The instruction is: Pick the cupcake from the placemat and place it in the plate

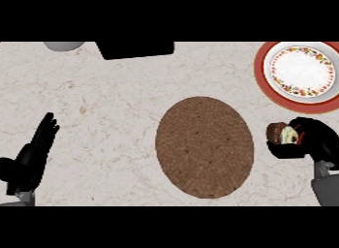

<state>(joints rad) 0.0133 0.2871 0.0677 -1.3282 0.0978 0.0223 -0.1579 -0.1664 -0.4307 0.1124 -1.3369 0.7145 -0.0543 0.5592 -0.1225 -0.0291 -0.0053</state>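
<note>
- Right hand [312,143] at 3 o'clock in the head view, fingers curled round the cupcake [282,133]; brown cake and pale frosting show at the hand's left side.
- Cupcake is off the placemat, held just beside its right edge, between the mat and the plate, apart from both.
- Placemat [205,147]: brown woven oval, centre of the marble counter [108,97], nothing on it.
- Plate [305,70] at 1 o'clock: red rim, white middle with a flowered band; bare.
- Left hand [31,157] at 8 o'clock, fingers straight and pointing up, resting, holding nothing.
- Black object [135,49] at 12 o'clock on the far edge, cut off; a grey rounded thing [64,45] at 11 o'clock, too little showing to name.
</note>
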